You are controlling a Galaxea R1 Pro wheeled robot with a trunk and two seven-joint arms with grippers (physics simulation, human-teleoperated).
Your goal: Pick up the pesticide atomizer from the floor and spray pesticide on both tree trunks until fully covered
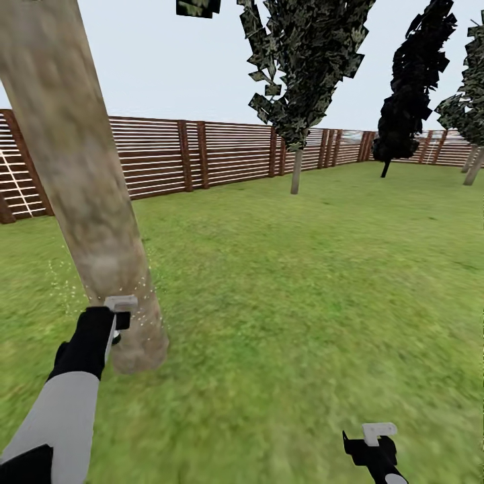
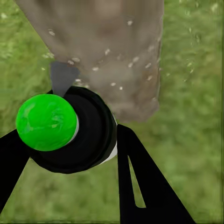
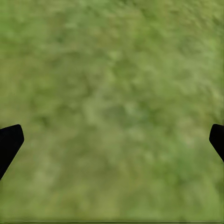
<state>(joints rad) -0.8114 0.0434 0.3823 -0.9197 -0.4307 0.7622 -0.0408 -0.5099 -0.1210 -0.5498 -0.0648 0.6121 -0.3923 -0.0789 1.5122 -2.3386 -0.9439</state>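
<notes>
The left gripper (image 1: 115, 321) is clamped on the atomizer (image 2: 70, 128), whose black body and green cap sit between the two black fingers (image 2: 140, 182) in the left wrist view, and the nozzle end points at the base of the trunk (image 1: 81, 181) just ahead of it. In the head view that trunk rises from the grass (image 1: 302, 282) at the left and leans out of frame at the top, so its long axis runs far above the height where the left gripper now hangs. White specks of pesticide (image 1: 64, 286) drift around the lowest part of the trunk and dot the bark in the left wrist view; higher up the bark shows no specks that can be made out. The likely need, then, is to carry the spray upward along the trunk and around its far side, since only the near face can be seen. The right gripper (image 1: 376, 447) hangs low at the lower right, well apart from the trunk, its fingers spread wide over bare grass and holding nothing, so the left arm is plainly the nearer one. Thin-trunked dark trees (image 1: 306, 67) stand off by the fence (image 1: 202, 154); the second thick trunk cannot be picked out from here.
</notes>
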